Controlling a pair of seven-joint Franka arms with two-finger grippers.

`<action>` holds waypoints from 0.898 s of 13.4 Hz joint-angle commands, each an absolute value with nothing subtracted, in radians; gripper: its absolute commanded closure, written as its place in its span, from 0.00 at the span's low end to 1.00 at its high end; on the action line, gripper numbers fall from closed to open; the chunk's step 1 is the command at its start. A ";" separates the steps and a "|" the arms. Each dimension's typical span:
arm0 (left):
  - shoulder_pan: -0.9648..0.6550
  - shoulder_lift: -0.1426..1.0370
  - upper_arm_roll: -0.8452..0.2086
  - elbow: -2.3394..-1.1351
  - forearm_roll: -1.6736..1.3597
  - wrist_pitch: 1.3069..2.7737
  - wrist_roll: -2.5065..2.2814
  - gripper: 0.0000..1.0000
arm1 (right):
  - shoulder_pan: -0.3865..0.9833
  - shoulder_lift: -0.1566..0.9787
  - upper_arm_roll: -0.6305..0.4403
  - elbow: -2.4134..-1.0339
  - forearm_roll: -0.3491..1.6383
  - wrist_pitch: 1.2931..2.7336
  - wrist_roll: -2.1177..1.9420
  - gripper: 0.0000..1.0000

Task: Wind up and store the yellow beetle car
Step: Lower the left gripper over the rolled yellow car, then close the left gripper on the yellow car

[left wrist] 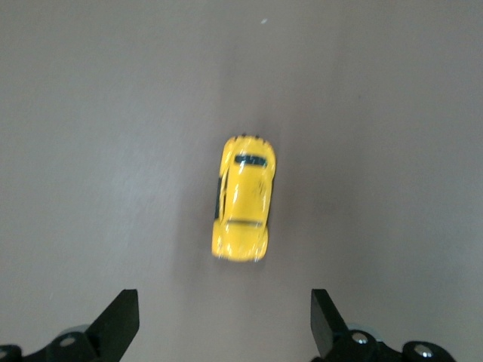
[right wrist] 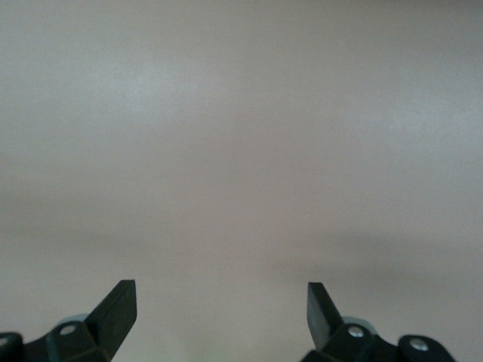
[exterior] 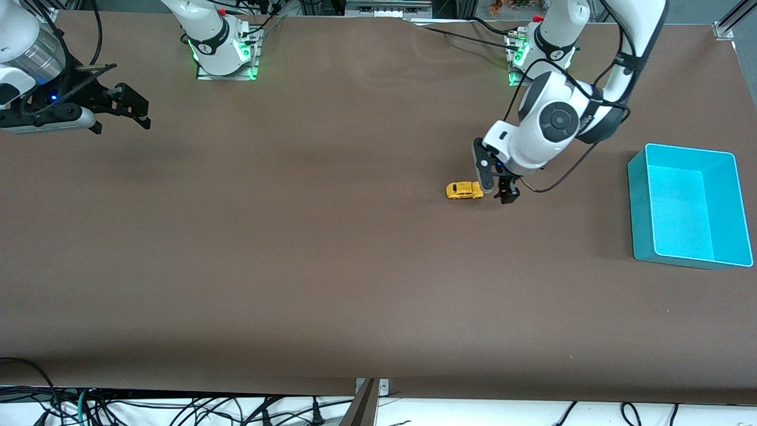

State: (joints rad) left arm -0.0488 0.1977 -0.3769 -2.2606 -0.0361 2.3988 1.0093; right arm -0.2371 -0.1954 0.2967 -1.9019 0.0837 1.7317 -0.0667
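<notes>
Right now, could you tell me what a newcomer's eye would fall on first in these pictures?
The yellow beetle car stands out on the brown table, with the left gripper open right beside it, not yet around it. Next comes the turquoise bin at the left arm's end of the table, with nothing visible inside. The right gripper waits open, raised at the right arm's end.

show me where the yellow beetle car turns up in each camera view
Front view: yellow beetle car on the brown table, beside the open left gripper.
Left wrist view: car mid-picture, ahead of that gripper's fingertips.
Right wrist view: not in it.
Shared landmark: the left gripper.
</notes>
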 commanded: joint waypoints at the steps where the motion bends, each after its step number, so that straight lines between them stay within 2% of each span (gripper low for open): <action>1: -0.063 0.198 -0.397 -2.306 -0.026 2.494 1.034 0.00 | -0.236 -0.181 0.299 -1.861 0.098 1.712 -0.052 0.00; 7: -0.132 0.330 -0.396 -2.301 -0.018 2.680 1.020 0.00 | -0.236 -0.183 0.314 -1.861 0.098 1.710 -0.051 0.00; 12: -0.152 0.363 -0.387 -2.309 -0.015 2.700 1.020 0.00 | -0.236 -0.184 0.319 -1.862 0.098 1.678 -0.046 0.00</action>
